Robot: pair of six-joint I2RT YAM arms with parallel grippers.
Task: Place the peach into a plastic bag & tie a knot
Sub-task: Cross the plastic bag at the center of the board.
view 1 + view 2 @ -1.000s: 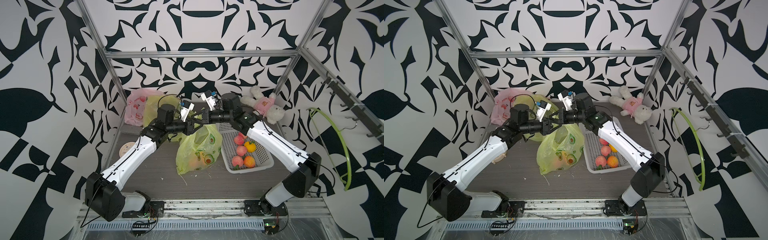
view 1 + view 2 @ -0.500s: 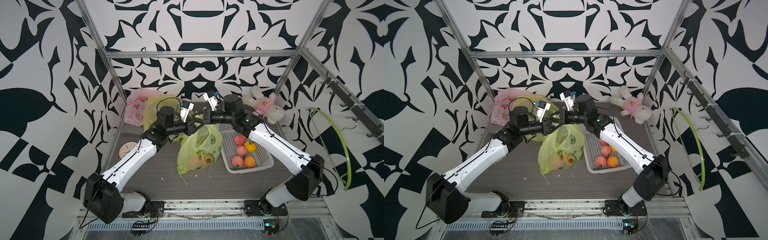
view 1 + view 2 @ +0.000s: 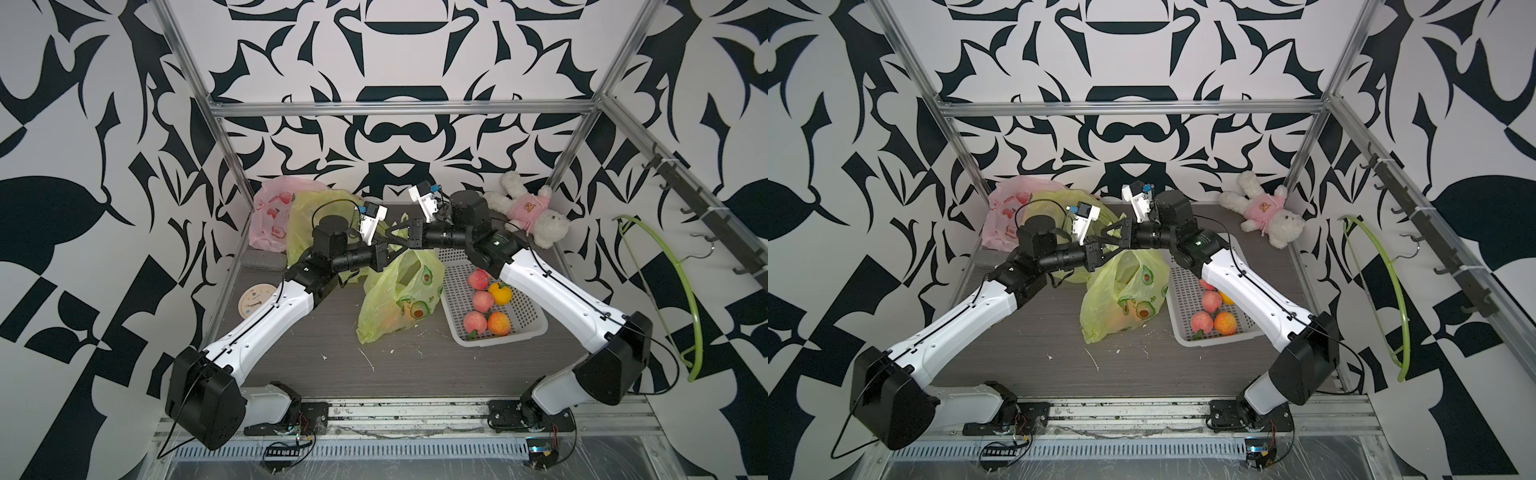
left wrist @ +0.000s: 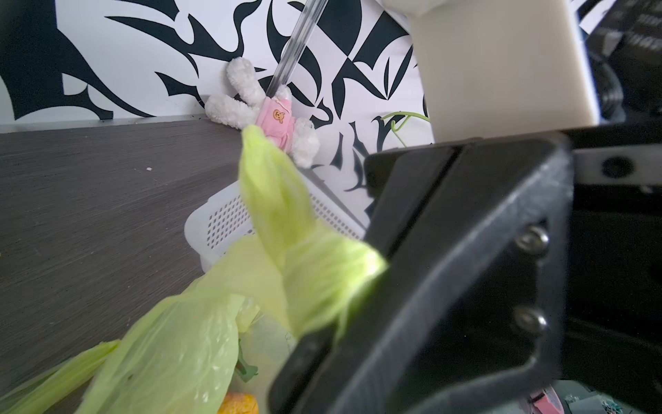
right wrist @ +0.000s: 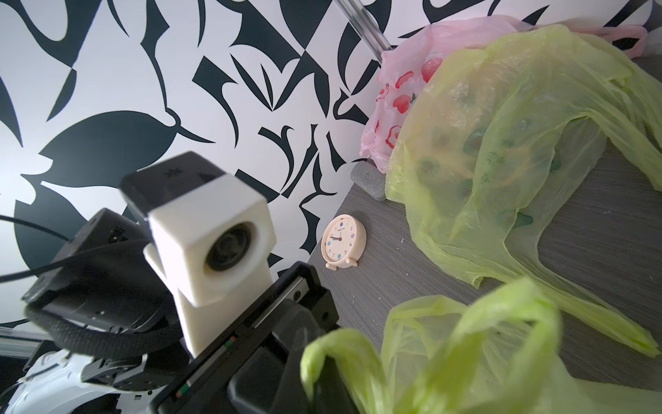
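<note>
A yellow-green plastic bag [image 3: 399, 299] [image 3: 1125, 299] with avocado prints stands mid-table. An orange-pink fruit, the peach [image 3: 390, 321] [image 4: 238, 405], shows through its lower part. Both grippers meet just above the bag's mouth, tips crossing. My left gripper [image 3: 398, 248] [image 3: 1115, 249] is shut on the bag's twisted handle [image 4: 322, 279]. My right gripper [image 3: 390, 237] [image 3: 1105, 237] comes from the opposite side. In the left wrist view its fingers [image 4: 465, 251] lie together with the same handle drawn into their tip. A loop of handle [image 5: 322, 355] hangs close before the right wrist camera.
A white basket [image 3: 528, 328] with several peaches and orange fruits sits right of the bag. Behind the left arm lie a second yellow-green bag [image 3: 307, 224], a pink bag [image 3: 274, 208] and a grey stone [image 3: 264, 260]. A small clock [image 3: 254, 300], a plush bunny [image 3: 528, 212] and a green hoop [image 3: 685, 291] line the edges.
My left gripper's jaws have closed onto the bag handle. The right arm's elbow has swung a little outward to the right. The bag has shifted a little to the right.
</note>
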